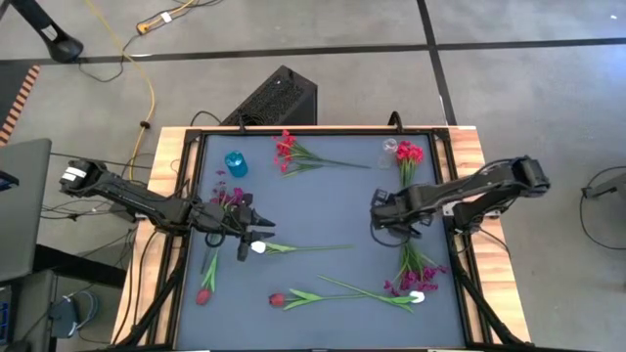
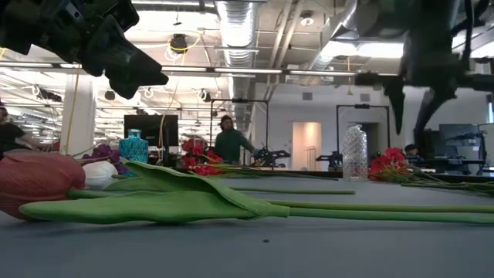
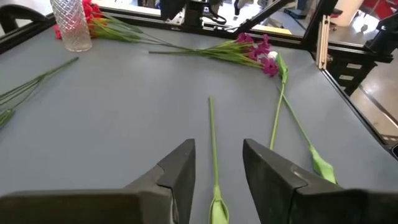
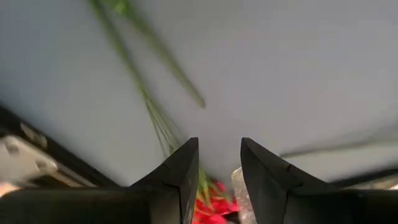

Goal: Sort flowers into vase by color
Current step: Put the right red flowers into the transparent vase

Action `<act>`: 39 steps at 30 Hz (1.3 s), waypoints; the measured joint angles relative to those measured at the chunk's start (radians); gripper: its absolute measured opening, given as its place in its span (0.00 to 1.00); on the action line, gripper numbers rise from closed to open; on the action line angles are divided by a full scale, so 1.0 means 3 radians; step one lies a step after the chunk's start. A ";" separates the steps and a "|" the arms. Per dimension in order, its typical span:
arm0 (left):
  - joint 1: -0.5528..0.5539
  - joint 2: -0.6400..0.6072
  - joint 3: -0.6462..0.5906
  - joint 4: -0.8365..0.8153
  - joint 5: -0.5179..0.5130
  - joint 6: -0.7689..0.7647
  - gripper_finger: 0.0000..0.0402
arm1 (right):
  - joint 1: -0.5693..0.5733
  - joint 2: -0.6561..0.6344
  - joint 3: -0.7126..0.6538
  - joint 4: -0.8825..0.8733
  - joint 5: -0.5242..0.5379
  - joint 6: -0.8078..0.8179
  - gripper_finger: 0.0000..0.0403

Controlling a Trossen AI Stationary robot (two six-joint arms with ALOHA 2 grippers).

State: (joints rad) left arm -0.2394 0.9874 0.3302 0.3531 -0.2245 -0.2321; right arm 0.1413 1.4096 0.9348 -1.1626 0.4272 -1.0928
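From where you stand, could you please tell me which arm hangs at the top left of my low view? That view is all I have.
Observer: That is the left arm; the left gripper hovers at the white flower.
Operator: Thank you. Are its fingers open?
Observer: Yes, open, with that flower's stem lined up between them.
Operator: And where is the right gripper?
Observer: The right gripper hangs open over bare mat, between the red flowers and the purple spray.
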 joint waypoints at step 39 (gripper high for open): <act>-0.0001 -0.0001 0.0000 -0.0174 -0.0017 0.0000 0.31 | -0.1367 0.0465 -0.0006 -0.0440 -0.1002 0.4266 0.33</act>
State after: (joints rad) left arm -0.2398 0.9871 0.3302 0.3008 -0.2295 -0.2321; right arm -0.2689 1.5491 0.9330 -1.2946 0.1268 0.1870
